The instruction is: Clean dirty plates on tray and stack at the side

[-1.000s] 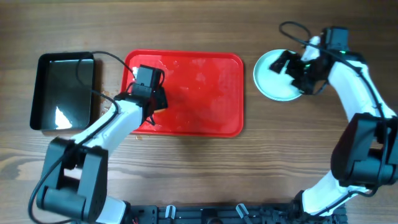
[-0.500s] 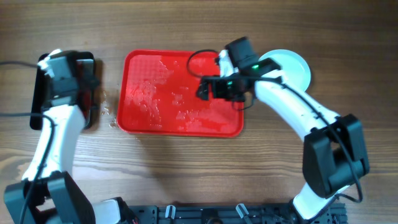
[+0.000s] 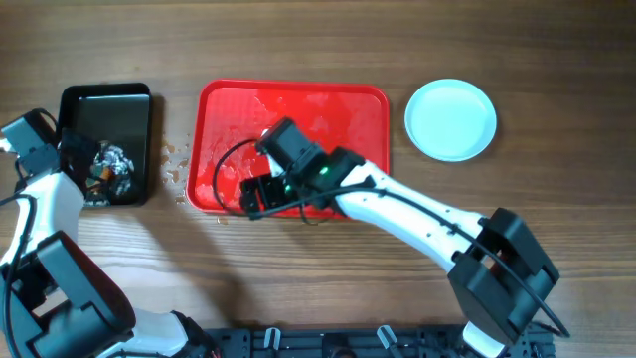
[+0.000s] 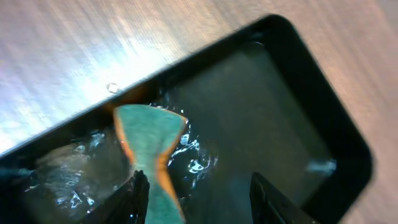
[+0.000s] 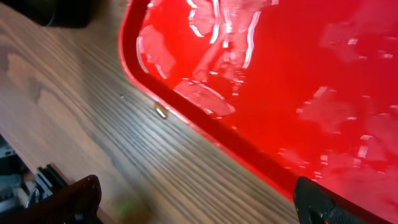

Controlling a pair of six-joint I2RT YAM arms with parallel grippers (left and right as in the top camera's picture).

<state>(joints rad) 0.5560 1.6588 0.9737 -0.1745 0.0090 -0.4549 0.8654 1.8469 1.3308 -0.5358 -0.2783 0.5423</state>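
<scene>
Overhead view: a wooden table (image 3: 318, 40) holds a large red tray (image 3: 368, 149) at its centre, its surface wet and shiny. Well to the tray's right, apart from it, sits a round pale mint-blue plate (image 3: 451, 119); from above, it cannot be told whether more plates lie under it. A smaller black tray (image 3: 75, 99) lies left of the red one, with water drops (image 3: 174, 164) on the wood between them. The left gripper (image 3: 87, 164) reaches over the black tray. The right gripper (image 3: 254, 197) hangs over the red tray's near left corner.

Left wrist view: the black tray (image 4: 323, 124) holds shallow water. A teal sponge (image 4: 149, 140) with an orange layer lies in it, bent in the middle. The left gripper (image 4: 199, 202) has its fingers (image 4: 140, 199) about half open; the sponge lies beside one finger and is not pinched.

Right wrist view: the red tray (image 5: 280, 81) fills the upper right, streaked with water, its rounded rim crossing the picture. Below it is bare wood with a small drop of water just beside the rim. The right gripper (image 5: 199, 202) is spread wide and holds nothing, with its fingers (image 5: 78, 199) at the lower corners.
</scene>
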